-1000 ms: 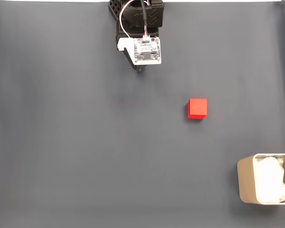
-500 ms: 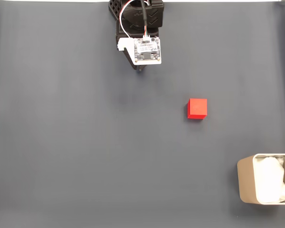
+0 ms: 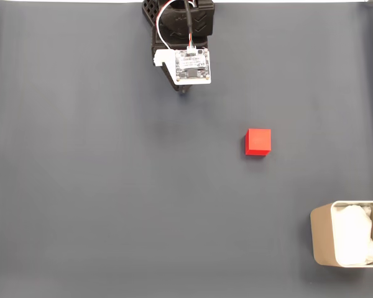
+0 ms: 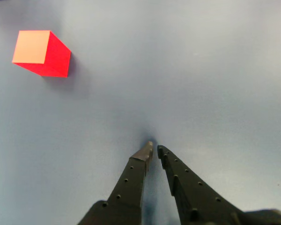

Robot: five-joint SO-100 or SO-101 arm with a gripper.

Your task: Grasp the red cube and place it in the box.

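A dark grey-blue mat (image 3: 99, 198) covers the whole table in the fixed view, smooth and matte, with faint vertical folds near its left and right edges. Above the mat's top edge runs a thin bright white strip (image 3: 62, 1). Light is soft and even. In the wrist view the mat (image 4: 215, 70) looks paler blue-grey, brightest toward the right.

1. The bench (image 3: 99, 198) is a plain, matte dark grey-blue, with no pattern.
2. The red cube (image 3: 258, 142) is bright, plain red; in the wrist view its top face (image 4: 33, 47) looks paler, orange-pink.
3. The box (image 3: 321, 242), at the bench's lower right corner in the fixed view, has cream-beige walls and white lining (image 3: 354, 236).
4. The tool (image 4: 153, 151) is black, its fingers dotted with small holes.
5. The arm (image 3: 186, 25) is black, carrying a white board (image 3: 192, 65).
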